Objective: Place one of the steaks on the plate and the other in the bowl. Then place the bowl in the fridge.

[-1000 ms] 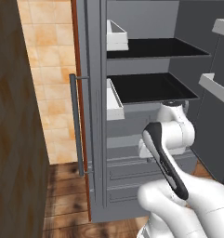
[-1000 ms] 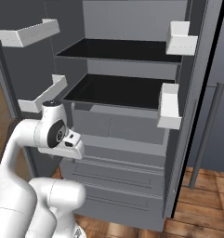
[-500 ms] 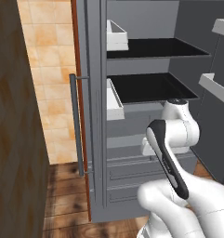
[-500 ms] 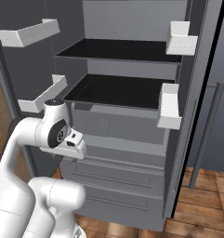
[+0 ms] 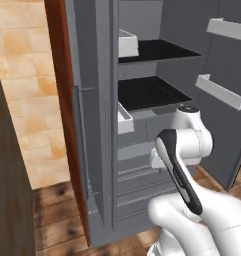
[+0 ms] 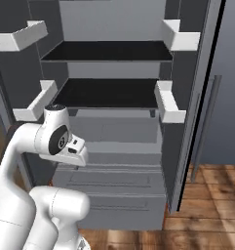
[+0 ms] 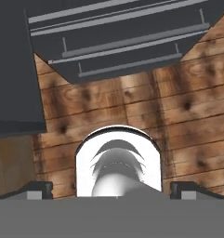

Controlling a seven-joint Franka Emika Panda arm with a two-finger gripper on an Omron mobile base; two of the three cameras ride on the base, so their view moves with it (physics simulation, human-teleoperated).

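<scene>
- Fridge [image 6: 109, 97]: stands open before the arm; both dark shelves [image 6: 107, 93] are bare, so by my judgement the bowl has yet to go in, and the steak steps cannot be checked from here.
- Door bins [image 6: 167, 102]: white, flank the shelves on both sides, narrowing the entry.
- Drawers [image 6: 114, 190]: shut, below the shelves.
- Floor [image 7: 178, 116]: wooden; the hand faces down at it.
- Tool [image 7: 111, 189]: tips spread wide, nothing between them.

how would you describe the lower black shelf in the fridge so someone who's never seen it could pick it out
Start with the tall grey fridge standing open in front of the robot. Inside it, two flat black shelves sit one above the other; take the lower shelf, just above the grey drawers. Like the upper shelf, it has a white door bin beside its right end at mid height.
</scene>
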